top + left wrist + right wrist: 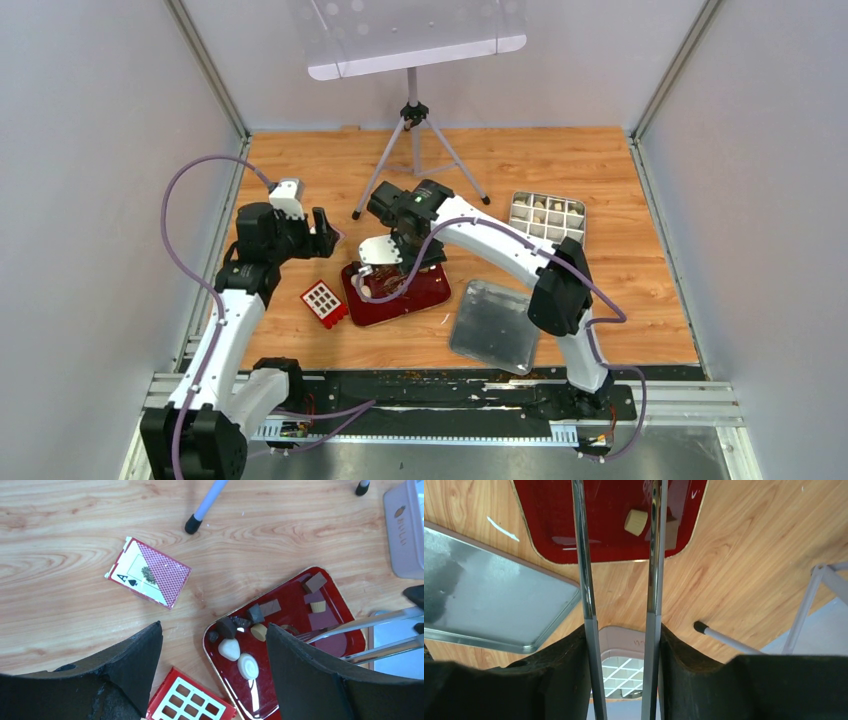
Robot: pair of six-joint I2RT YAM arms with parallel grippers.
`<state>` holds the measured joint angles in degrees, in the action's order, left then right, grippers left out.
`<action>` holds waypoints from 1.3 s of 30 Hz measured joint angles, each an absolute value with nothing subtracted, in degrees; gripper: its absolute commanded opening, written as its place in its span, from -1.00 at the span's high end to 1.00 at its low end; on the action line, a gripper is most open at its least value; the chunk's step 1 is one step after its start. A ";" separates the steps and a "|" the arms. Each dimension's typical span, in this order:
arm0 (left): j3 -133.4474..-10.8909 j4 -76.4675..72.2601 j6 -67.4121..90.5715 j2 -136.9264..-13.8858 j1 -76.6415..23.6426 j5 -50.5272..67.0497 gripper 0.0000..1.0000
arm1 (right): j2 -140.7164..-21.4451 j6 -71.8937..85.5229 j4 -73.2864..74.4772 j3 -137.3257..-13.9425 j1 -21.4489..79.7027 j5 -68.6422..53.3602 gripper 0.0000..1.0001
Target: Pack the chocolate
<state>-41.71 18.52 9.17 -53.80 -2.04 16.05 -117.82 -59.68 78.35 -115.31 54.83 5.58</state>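
The right fingers (pixel 554 675) are closed on the handles of a pair of chrome metal tongs (pixel 585 570). Its two prongs run side by side away from the fingers and out over the near right corner of a glossy dark red tray (pixel 549 525). The prongs stand apart. In the right wrist view a small tan squarish block of chocolate (pixel 636 521) lies on the tray between them, close against the right-hand prong. It is narrower than the gap and has no clear long axis. The tips pass out of the top of that view, so their height above the block cannot be told. The coming pinch probably turns on centring the gap over this block and lowering the tips. Further left on the tray lie more pieces, including cream-white oval chocolates (pixel 229 649) and dark brown blocks (pixel 226 627). The left fingers (pixel 310 680) are spread wide and hold nothing, hovering above the bare table beyond the tray's left end. The right arm is the nearer one to the block. The grey compartment box (pixel 547 196), apparently the packing target, sits well away at the far right of the table (pixel 300 160).
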 measured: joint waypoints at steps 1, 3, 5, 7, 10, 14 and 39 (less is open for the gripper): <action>-41.71 18.61 9.43 -52.84 -1.85 15.99 -0.67 | -118.39 -59.68 78.19 -115.72 55.07 5.39 0.11; -41.58 18.65 10.07 -51.35 -1.56 15.97 -0.67 | -119.52 -59.68 78.02 -116.53 55.57 5.06 0.11; -41.23 18.59 10.41 -50.28 -1.39 15.97 -0.68 | -120.68 -59.66 77.84 -117.45 56.01 4.99 0.11; -40.56 18.63 10.68 -49.36 -1.28 15.97 -0.68 | -121.95 -59.64 77.56 -118.45 56.27 4.93 0.11; -39.31 18.65 11.00 -48.38 -1.21 15.97 -0.68 | -123.83 -59.61 76.82 -119.37 56.60 4.58 0.12; -38.09 18.90 11.22 -47.86 -1.02 15.97 -0.68 | -125.08 -59.59 76.27 -119.39 56.80 4.21 0.12; -37.87 18.39 12.16 -51.51 -0.64 16.45 -0.67 | -120.77 -57.60 79.35 -120.36 55.61 3.99 0.69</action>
<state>-37.87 18.39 12.16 -51.51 -0.64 16.45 -120.77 -57.60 79.35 -120.36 55.61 3.99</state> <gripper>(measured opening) 0.837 0.396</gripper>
